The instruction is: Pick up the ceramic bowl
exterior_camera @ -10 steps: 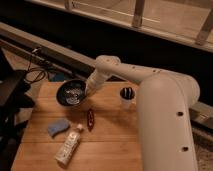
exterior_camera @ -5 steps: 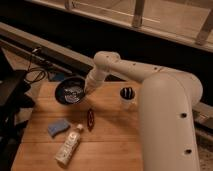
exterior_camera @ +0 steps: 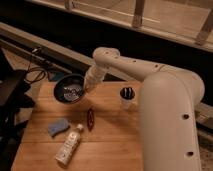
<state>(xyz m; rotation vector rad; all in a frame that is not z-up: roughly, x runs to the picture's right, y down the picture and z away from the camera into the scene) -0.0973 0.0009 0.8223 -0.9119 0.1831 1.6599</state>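
The ceramic bowl (exterior_camera: pixel 69 89) is dark and glossy with a lighter speckled inside. It hangs tilted just above the back left of the wooden table (exterior_camera: pixel 115 145). My gripper (exterior_camera: pixel 86 87) is at the bowl's right rim and is shut on it. The white arm reaches in from the right. The fingers are mostly hidden by the wrist and the bowl's edge.
A small white cup (exterior_camera: pixel 127 97) stands to the right of the gripper. A dark red oblong object (exterior_camera: pixel 90 119), a blue sponge (exterior_camera: pixel 58 126) and a white bottle (exterior_camera: pixel 69 145) lie in front of the bowl. Black equipment (exterior_camera: pixel 12 95) and cables (exterior_camera: pixel 35 74) sit to the left.
The bowl has risen a little off the table and tilted, held at its right rim. The gripper and wrist have moved slightly up with it.
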